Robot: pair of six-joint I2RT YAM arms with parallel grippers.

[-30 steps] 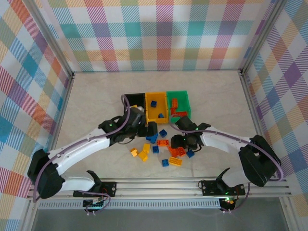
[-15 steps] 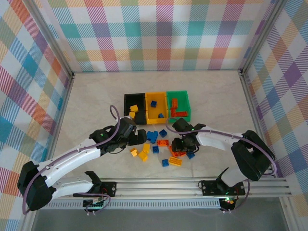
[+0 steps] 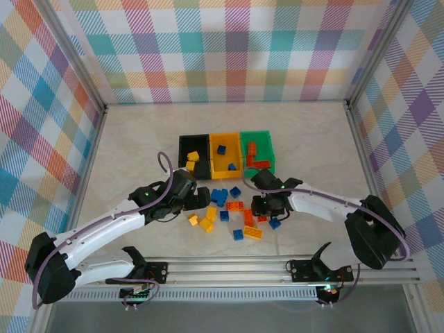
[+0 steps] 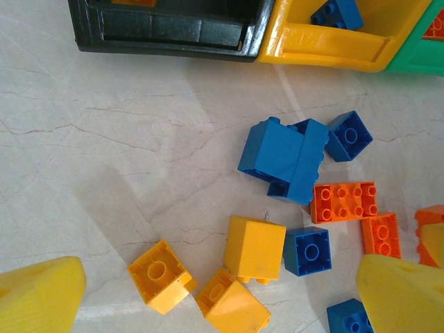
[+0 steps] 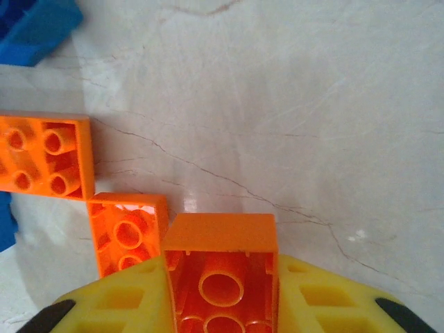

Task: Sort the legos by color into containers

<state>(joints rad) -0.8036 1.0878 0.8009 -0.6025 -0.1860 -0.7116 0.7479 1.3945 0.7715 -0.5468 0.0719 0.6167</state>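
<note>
Three bins stand in a row mid-table: a black bin [image 3: 182, 154], a yellow-orange bin [image 3: 216, 165] and a green bin [image 3: 267, 148]. Loose legos [image 3: 229, 211] lie at their six o'clock, with the left gripper [image 3: 202, 198] at the pile's nine o'clock and the right gripper [image 3: 260, 208] at three. In the left wrist view, the fingertips [image 4: 35, 295] are spread wide above yellow bricks [image 4: 255, 248] and blue bricks [image 4: 281, 156]. In the right wrist view, the fingers [image 5: 326, 298] pinch an orange brick [image 5: 220, 250], with two more orange ones [image 5: 128, 232] at its ten o'clock.

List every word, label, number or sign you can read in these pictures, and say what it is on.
No readable text anywhere.
Studs of the orange bricks and blue bricks: no lettering to make out.
Black bin, yellow bin, green bin: no labels seen.
Small circuit board under the near rail: too small to read.
</note>
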